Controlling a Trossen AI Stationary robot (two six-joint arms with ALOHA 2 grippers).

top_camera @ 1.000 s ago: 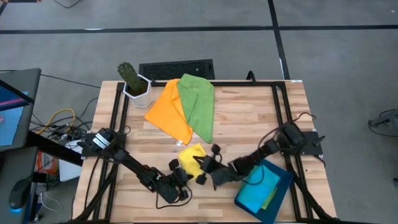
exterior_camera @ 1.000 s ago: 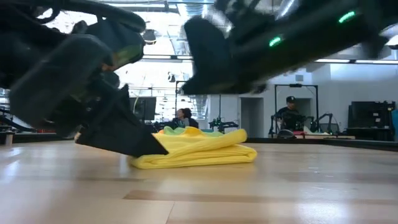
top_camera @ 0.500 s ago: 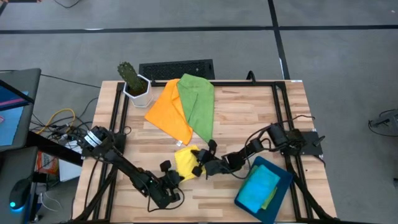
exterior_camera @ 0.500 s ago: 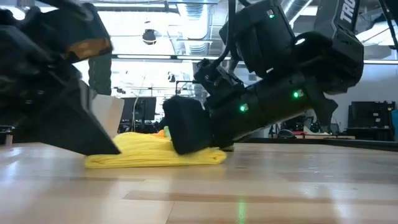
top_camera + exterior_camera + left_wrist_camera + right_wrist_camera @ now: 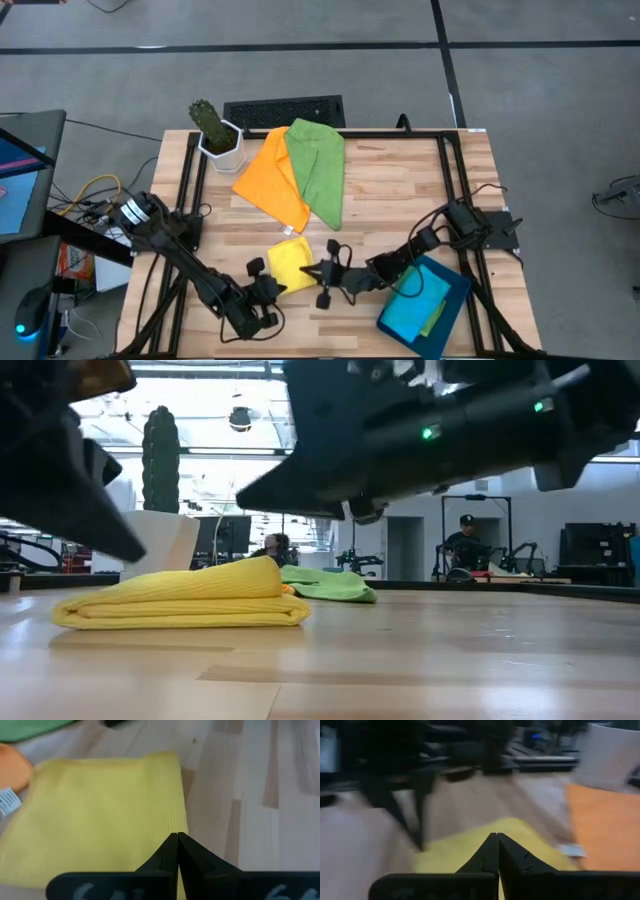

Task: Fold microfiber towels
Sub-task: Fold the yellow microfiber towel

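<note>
Since a second ago the folded yellow towel (image 5: 288, 264) has slid toward the table's left and the left arm has drawn back from it, so it now lies free on the wood.

At the far left of the wooden table (image 5: 400, 190) a cactus in a white pot (image 5: 213, 131) stands at the back corner. Nearer the front, the left gripper (image 5: 265, 285) sits at the yellow towel's front left corner, its jaws pressed together with nothing between them; in the left wrist view the fingertips meet over the towel's edge. The low view shows the yellow cloth folded flat in a thick stack.

Behind it, toward the back, the orange towel (image 5: 272, 178) and a green towel (image 5: 319, 172) lie spread side by side, overlapping.

Just right of the yellow towel the right gripper (image 5: 323, 275) hovers, jaws closed and empty.

Farther right, the dark teal tray (image 5: 460, 294) holds a folded bright blue towel (image 5: 412, 309) atop a green one (image 5: 436, 312).
</note>
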